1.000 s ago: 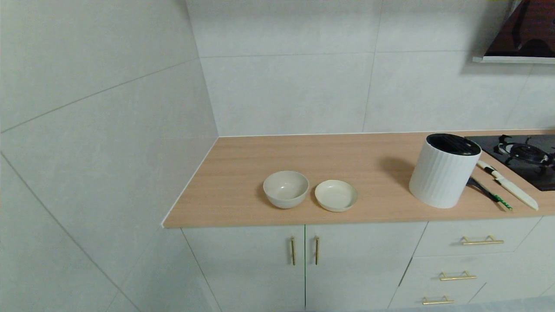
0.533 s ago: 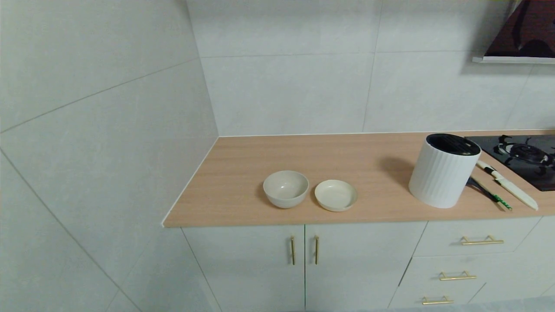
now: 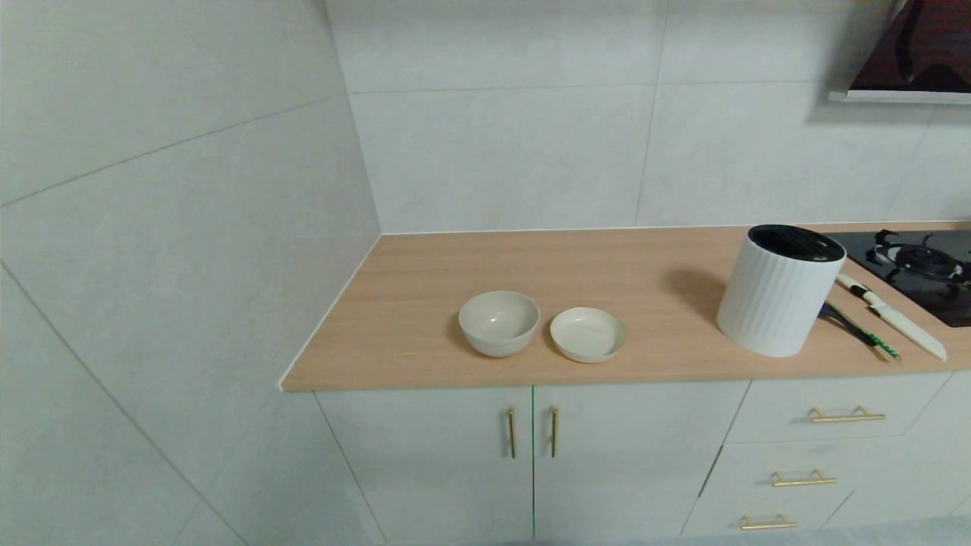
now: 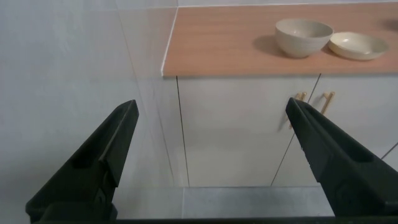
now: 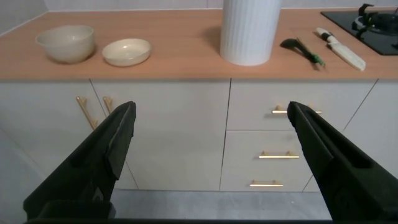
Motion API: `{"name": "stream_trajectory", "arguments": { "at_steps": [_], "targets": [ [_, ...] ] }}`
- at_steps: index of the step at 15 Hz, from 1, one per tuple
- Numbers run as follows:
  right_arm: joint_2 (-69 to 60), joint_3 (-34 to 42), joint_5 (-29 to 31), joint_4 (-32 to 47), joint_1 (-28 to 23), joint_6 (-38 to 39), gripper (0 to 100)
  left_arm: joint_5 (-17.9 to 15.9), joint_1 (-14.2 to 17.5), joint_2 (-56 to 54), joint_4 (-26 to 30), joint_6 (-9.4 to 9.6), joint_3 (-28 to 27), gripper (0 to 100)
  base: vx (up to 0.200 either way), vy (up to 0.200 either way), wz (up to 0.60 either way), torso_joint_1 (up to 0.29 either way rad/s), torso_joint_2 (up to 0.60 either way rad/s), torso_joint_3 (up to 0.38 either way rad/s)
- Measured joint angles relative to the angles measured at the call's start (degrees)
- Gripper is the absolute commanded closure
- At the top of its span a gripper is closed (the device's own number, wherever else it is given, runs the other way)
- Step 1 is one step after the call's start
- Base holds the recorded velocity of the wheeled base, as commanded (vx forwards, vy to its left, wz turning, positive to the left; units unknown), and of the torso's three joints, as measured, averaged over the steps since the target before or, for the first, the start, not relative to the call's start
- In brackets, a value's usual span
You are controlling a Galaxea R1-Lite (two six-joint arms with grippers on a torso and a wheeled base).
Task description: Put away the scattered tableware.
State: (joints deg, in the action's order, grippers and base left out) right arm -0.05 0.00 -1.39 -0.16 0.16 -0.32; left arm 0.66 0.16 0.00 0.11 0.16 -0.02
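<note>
My left jaws stand wide apart with nothing between them, and my right jaws likewise. Both pairs are held out level, back from the counter and above the level of the tabletop point(image 3: 607, 262). Ahead of the left jaws sits the bowl point(image 4: 303, 37). Just beside it, toward my right jaws, is the shallow dish point(image 4: 359, 45); the two look close but not touching. Ahead of the right jaws stands the white ribbed holder point(image 5: 250, 28). Past it lie a dark utensil with a green handle point(image 5: 301, 50) and a pale knife point(image 5: 339, 47), near the hob point(image 5: 373, 18). I judge this to be the approach: nothing is grasped and every piece lies out. The next move calls for reaching an arm forward over the tabletop and coming down over a rim or handle. The right wrist view takes in the drawers point(image 5: 280, 134) and the cutlery, which the left wrist view stops short of. The left wrist view gives the side wall point(image 4: 74, 50) instead. The head view looks into the holder's dark top.
</note>
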Motion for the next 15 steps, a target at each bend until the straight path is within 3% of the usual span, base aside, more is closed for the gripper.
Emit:
{"name": "stream_trajectory", "arguments": {
  "at_steps": [15],
  "targets": [
    [0.0, 0.0, 0.0, 0.0, 0.0, 0.0, 0, 0.0, 0.0, 0.0, 0.0, 0.02, 0.0, 0, 0.000, 0.000, 0.00, -0.223, 0.50, 0.278]
  ]
}}
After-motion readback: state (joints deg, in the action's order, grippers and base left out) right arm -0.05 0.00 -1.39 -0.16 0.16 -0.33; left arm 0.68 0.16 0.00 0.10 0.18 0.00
